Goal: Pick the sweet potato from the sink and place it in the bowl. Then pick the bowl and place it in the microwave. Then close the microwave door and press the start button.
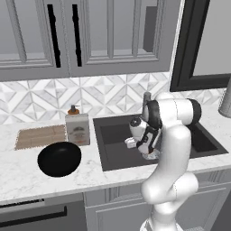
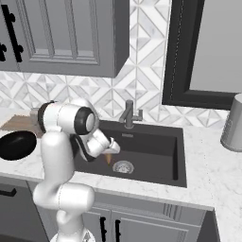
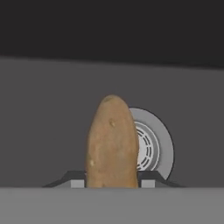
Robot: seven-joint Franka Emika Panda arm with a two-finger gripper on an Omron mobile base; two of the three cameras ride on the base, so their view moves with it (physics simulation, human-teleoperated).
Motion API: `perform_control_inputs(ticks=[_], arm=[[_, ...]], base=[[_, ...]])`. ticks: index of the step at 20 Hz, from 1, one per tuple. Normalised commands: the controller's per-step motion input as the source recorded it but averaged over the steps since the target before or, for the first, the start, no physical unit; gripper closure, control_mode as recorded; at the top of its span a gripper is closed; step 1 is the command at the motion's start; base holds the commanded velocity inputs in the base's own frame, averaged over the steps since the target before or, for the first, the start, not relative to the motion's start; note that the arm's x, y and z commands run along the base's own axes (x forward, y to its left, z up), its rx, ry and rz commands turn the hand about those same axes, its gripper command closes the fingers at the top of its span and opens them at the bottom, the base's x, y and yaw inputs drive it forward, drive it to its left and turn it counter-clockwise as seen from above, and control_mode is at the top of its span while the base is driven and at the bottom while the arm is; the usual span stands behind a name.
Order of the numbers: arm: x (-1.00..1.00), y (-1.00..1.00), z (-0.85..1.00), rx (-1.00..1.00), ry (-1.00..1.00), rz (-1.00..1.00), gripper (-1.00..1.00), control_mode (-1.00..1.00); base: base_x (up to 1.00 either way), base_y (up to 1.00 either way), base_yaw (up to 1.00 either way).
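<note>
The end effector (image 3: 112,183) hung low inside the sink (image 1: 113,158), its two fingers drawn in against the sides of the sweet potato (image 3: 112,144), which stood between them and pointed away from the hand toward the round silver drain (image 3: 155,148). In the right base view the orange tip of the sweet potato (image 2: 108,158) showed just under the hand, above the sink floor (image 2: 151,160) and close beside the drain (image 2: 123,166). The marble tabletop (image 1: 27,173) ran around the dark basin, with grey cabinets (image 1: 90,36) above it and a patterned tile wall behind. The faucet (image 2: 128,113) rose at the back rim of the sink. On the tabletop to the left of the sink lay the black bowl (image 1: 59,159), with a tan woven mat (image 1: 39,136) just behind it and a soap dispenser (image 1: 77,127) standing between the mat and the sink.
</note>
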Motion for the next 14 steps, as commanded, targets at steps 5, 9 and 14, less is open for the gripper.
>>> perform_control_inputs(ticks=[5,9,14], arm=[[-0.18,0.53,1.00,0.00,-0.10,0.00,1.00,-1.00],[-0.14,0.28,1.00,0.05,0.00,0.00,1.00,-1.00],[-0.05,0.05,1.00,0.02,0.02,0.00,1.00,-1.00]], base=[[0.00,0.00,0.00],[0.00,0.00,0.00],[0.00,0.00,0.00]])
